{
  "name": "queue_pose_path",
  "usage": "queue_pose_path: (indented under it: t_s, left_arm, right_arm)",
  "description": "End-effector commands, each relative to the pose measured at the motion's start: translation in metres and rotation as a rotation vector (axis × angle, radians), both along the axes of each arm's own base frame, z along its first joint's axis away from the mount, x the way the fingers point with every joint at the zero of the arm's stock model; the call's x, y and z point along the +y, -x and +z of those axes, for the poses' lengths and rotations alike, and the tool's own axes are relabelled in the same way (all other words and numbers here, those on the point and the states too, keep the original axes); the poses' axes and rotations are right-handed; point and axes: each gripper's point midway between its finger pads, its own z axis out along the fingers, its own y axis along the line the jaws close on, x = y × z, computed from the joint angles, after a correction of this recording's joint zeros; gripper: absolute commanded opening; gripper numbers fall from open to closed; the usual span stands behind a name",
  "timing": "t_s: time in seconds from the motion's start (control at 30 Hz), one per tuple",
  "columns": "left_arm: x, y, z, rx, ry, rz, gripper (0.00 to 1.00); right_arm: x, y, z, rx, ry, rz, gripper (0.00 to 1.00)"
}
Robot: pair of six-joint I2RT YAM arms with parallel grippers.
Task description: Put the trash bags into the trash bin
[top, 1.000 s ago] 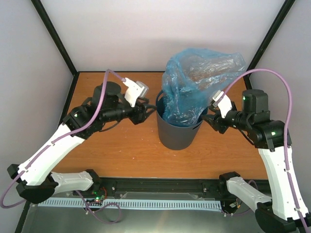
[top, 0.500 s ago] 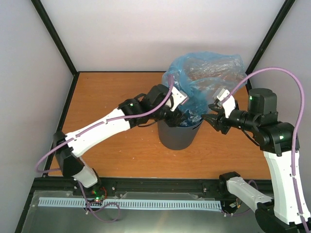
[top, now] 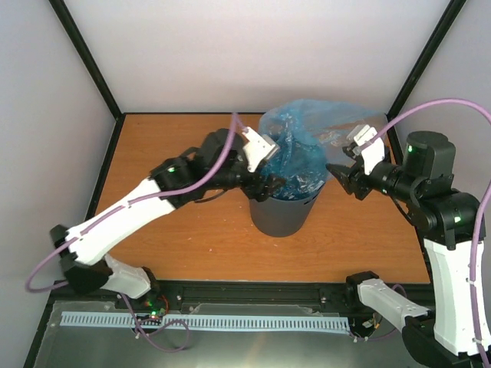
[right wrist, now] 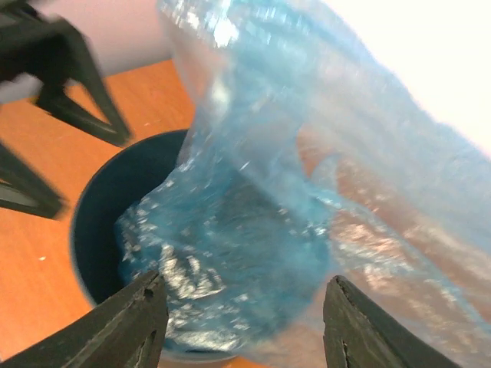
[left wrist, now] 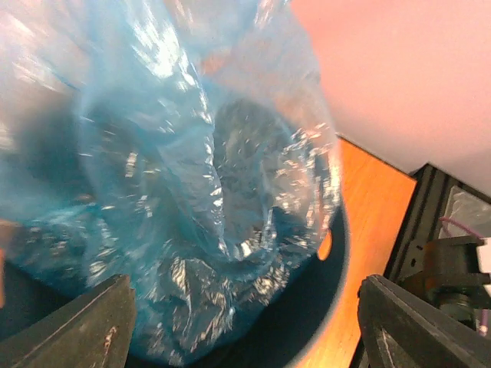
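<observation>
Two arms at a bin, upper part of the bag not yet seated. The desk carries a single bin, stood upright about midway between its left and right edges so that either arm can reach it.

Left: the left gripper is held over the bin's left rim, touching or just beside the bag. In the left wrist view its fingers are spread wide with only loose film ahead of them. Nothing is clamped, and the pose is judged to suit pressing the film downward.

Centre: the bag's lower part is tucked inside the bin. Its upper part is ballooned above the rim and leans toward the far right corner, probably because trapped air keeps the thin film from settling.

Right: the right gripper is pointed at the bag's right flank, just above the rim. In the right wrist view its fingers are set apart with film lying before them. No pinched fold can be made out. This placement is judged to hold the billowing side in.
</observation>
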Motion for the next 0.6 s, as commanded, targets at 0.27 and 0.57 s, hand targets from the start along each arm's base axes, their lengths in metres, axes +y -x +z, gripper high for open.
queue_pose_path:
  t_s: [0.27, 0.57]
  left_arm:
    - [0.063, -0.012, 0.068, -0.128, 0.069, 0.190, 0.90]
    - [0.074, -0.092, 0.039, -0.169, 0.014, 0.377, 0.85]
  right_arm:
    - [0.014, -0.070, -0.002, -0.043, 0.127, 0.049, 0.62]
    - [0.061, -0.066, -0.003, 0.018, 0.023, 0.310, 0.88]
